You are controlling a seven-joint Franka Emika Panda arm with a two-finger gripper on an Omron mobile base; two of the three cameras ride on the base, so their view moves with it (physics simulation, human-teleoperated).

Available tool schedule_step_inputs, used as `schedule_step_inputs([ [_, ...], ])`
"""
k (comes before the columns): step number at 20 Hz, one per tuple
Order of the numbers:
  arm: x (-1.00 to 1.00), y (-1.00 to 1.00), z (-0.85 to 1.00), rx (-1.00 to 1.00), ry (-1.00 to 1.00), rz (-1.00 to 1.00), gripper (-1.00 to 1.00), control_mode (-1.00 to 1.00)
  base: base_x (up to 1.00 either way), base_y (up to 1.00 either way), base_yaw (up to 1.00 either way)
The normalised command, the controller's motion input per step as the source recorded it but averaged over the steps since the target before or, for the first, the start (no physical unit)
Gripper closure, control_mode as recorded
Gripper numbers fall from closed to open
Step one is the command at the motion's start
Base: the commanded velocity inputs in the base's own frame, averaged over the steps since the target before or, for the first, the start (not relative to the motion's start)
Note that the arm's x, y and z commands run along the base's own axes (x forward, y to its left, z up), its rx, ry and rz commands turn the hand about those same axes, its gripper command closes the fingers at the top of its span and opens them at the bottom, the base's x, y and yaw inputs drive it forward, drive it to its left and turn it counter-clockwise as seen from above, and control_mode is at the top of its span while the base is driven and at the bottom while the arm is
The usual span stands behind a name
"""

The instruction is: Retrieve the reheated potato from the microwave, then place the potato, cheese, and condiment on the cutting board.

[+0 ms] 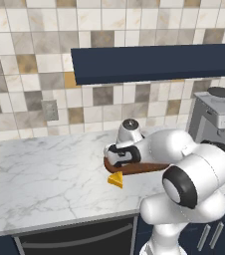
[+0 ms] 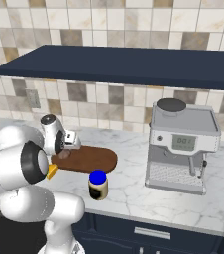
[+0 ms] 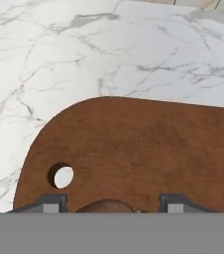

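Nearest the hand camera, the potato [image 3: 106, 206] is seen between the gripper [image 3: 113, 203] fingertips, resting low over the cutting board [image 3: 134, 149] close to its hanging hole. The jaws stand apart on either side of it; whether they are clamped on it cannot be told. The placing of the potato is judged to be in hand. Just beside the cutting board's near edge lie the cheese [image 1: 116, 180] and the condiment [image 2: 98, 185], both off it. Next, release and a clear lift are called for, then the cheese.
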Motion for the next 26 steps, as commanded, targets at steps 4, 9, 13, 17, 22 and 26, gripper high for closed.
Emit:
schedule_step_inputs([
  [4, 0.09, 0.00, -0.16, 0.04, 0.00, 0.00, 1.00, -1.00, 0.00, 0.00, 0.00],
  [9, 0.14, 0.00, -0.15, 0.08, 0.05, 0.00, 1.00, -1.00, 0.00, 0.00, 0.00],
  [13, 0.19, 0.00, -0.15, 0.08, 0.05, 0.00, 1.00, -1.00, 0.00, 0.00, 0.00],
  [17, 0.20, 0.00, -0.09, 0.04, 0.01, 0.00, 1.00, -1.00, 0.00, 0.00, 0.00],
  [22, 0.10, 0.06, 0.00, 0.00, 0.00, -0.02, -1.00, -1.00, 0.00, 0.00, 0.00],
  [26, 0.09, 0.17, 0.13, 0.00, 0.00, -0.01, -1.00, -1.00, 0.00, 0.00, 0.00],
])
